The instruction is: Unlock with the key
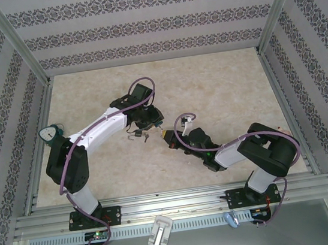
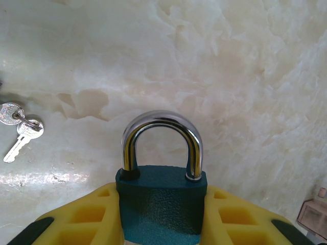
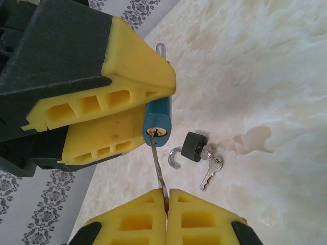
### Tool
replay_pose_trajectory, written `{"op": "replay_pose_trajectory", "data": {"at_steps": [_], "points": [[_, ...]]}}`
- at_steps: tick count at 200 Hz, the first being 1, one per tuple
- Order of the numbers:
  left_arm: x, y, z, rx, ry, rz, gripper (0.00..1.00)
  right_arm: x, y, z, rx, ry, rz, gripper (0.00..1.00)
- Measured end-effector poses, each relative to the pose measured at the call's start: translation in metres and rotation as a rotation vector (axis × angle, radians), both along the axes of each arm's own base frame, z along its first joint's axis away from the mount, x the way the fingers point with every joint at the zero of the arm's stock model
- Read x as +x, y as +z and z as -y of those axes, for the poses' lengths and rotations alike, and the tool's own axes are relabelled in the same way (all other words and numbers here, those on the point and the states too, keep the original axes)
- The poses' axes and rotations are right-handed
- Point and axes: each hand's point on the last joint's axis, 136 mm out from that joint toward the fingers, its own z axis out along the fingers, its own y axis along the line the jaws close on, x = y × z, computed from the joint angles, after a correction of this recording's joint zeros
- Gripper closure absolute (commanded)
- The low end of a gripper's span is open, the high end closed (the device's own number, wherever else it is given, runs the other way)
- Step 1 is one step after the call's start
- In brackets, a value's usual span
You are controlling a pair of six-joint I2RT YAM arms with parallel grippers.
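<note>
Yellow fingers (image 2: 102, 214) of the left gripper (image 2: 161, 190) are the closest thing to the lens on the left wrist cam, and they're clamped on both sides of the teal padlock (image 3: 157, 116), so that gripper sits at a narrow gap with the lock body wedged in it. Chrome shackle (image 2: 161, 116) pokes out past the fingertips, and both legs look seated down in the body, so it looks locked as far as I can see. Moving right on the right wrist cam, the bottom face of the lock points toward the other arm, and the keyhole (image 3: 155, 133) has the tip of the key (image 3: 158, 168) at its edge, not yet in it. The key's other end is pinched in the right gripper (image 3: 166, 195), whose jaws are pressed tight together on it. Further right, lying on the marble-looking table (image 3: 265, 76), there's a small black padlock (image 3: 194, 146) with its shackle swung open, and just beside it, touching, a couple of spare keys (image 3: 210, 166) on a ring. From the overhead cam both grippers meet near the middle of the table.
</note>
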Motion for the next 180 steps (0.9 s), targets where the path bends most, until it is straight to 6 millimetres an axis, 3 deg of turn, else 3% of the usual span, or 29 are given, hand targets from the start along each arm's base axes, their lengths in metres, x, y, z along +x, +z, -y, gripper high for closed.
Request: {"op": "replay_pose_trajectory", "data": {"at_steps": [180], "points": [[0.0034,-0.0006,-0.0036,0.018,0.024,0.012,0.75,0.0072,0.0001,-0.0049,0.036,-0.039,-0.078,1.00]]}}
